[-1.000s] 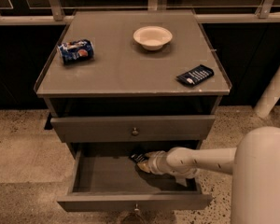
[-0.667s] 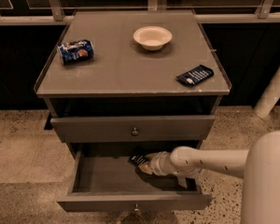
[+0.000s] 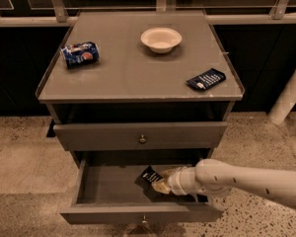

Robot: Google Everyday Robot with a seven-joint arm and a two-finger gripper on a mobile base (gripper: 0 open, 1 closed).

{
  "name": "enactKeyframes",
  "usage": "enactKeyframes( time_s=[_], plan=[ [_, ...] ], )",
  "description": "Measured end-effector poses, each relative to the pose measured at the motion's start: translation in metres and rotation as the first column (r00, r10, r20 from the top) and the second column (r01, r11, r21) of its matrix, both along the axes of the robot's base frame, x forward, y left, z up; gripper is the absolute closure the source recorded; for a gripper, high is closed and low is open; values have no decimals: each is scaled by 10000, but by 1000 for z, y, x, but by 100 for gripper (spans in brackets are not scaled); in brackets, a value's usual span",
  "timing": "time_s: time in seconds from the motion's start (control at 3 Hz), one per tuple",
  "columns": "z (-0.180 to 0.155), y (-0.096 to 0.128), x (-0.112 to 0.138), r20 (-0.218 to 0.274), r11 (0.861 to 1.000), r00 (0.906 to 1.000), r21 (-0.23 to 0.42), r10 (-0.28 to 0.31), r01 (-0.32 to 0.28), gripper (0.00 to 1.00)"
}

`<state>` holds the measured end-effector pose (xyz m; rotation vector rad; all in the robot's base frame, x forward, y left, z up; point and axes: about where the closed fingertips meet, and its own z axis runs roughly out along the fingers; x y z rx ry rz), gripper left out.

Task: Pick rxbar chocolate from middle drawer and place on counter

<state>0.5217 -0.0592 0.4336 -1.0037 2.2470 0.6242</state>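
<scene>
The middle drawer (image 3: 108,185) is pulled open below the shut top drawer (image 3: 138,135). My gripper (image 3: 160,182) reaches into it from the right, at the drawer's middle. It is shut on the rxbar chocolate (image 3: 150,175), a small black bar with white print that sits tilted at the gripper's tip, just above the drawer floor. The counter (image 3: 133,73) is the grey cabinet top above.
On the counter lie a blue can on its side (image 3: 80,54) at the left, a white bowl (image 3: 161,38) at the back middle and a dark blue packet (image 3: 205,79) at the right edge. A white post (image 3: 288,95) stands right of the cabinet.
The gripper and the bar have shifted slightly toward the drawer's front. The robot's white body has left the lower right corner of the view.
</scene>
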Motion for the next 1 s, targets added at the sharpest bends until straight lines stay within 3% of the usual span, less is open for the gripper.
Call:
enactKeyframes(
  time_s=[0.33, 0.67, 1.0],
  plan=[
    [33, -4, -20, -102, 9998, 9998, 18, 194, -193, 100],
    [72, -9, -21, 304, 9995, 9992, -221, 250, -243, 100],
    [79, -9, -19, 418, 9993, 9988, -277, 263, -252, 100]
  ],
)
